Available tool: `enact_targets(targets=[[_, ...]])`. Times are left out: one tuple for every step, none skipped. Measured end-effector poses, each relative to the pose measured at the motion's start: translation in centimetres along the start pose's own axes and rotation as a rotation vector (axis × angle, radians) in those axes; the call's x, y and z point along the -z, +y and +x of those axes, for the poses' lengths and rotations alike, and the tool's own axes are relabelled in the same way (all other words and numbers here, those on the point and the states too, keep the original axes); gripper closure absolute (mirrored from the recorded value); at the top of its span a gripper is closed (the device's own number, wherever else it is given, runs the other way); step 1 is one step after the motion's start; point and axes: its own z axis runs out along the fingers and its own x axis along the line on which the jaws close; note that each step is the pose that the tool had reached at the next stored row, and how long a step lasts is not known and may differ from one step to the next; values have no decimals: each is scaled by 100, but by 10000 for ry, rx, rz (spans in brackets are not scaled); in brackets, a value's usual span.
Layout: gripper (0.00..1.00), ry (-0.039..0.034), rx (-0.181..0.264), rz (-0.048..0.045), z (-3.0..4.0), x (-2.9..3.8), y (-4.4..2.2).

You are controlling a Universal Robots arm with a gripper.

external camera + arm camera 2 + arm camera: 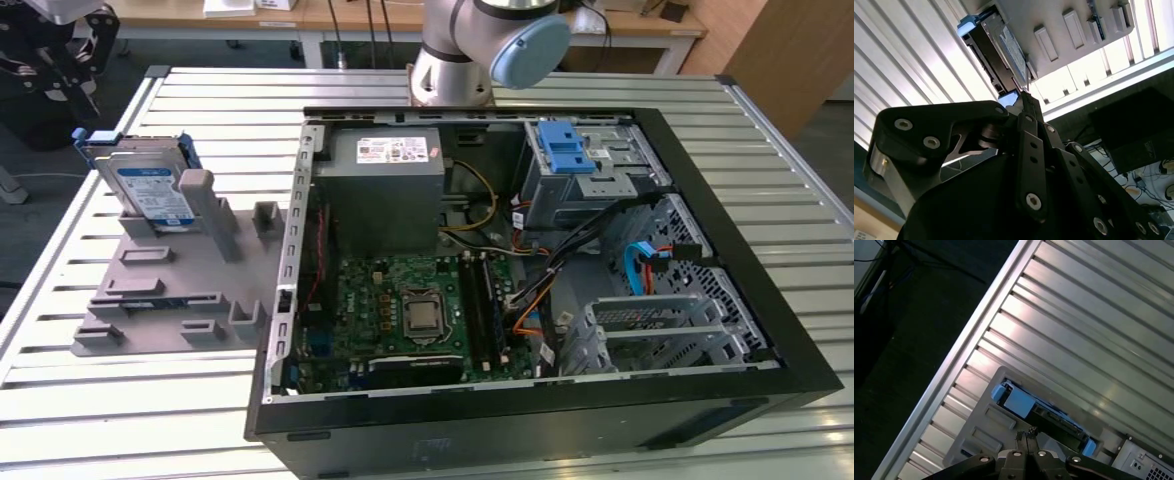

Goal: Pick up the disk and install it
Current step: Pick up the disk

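The gripper (1026, 434) hovers close to the disk (1040, 411), jaws pressed together, holding nothing. In the exterior view the disk stands on edge in a grey holder (147, 300) at 10 o'clock from the open computer case (790, 335). Descending with the jaws together risks striking and tipping it.

One disk (144, 190), one computer case (534, 432), one fixture (160, 300)

The arm (470, 45) shows an upright silver joint with a blue cap in the exterior view. In both wrist views the hand (1027, 433) (1022, 98) has its 2 black fingers pressed together, tips touching.
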Motion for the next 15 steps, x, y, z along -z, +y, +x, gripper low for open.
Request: enact_targets(targets=[[89,3,46,0,0,0,0],[89,4,93,0,0,0,0],[89,6,143,-1,0,0,0],[89,8,199,-2,0,0,0],[89,11,266,-2,0,0,0],[89,13,347,-3,0,0,0],[89,15,429,-4,0,0,0],[89,17,499,-4,0,0,0],[89,19,576,-4,0,0,0],[89,21,664,-4,0,0,0],[89,23,767,-5,0,0,0],[89,26,889,-6,0,-1,0],[89,31,1039,-8,0,-2,0],[89,38,1187,-9,0,-2,0],[89,44,1328,-11,0,-2,0]])
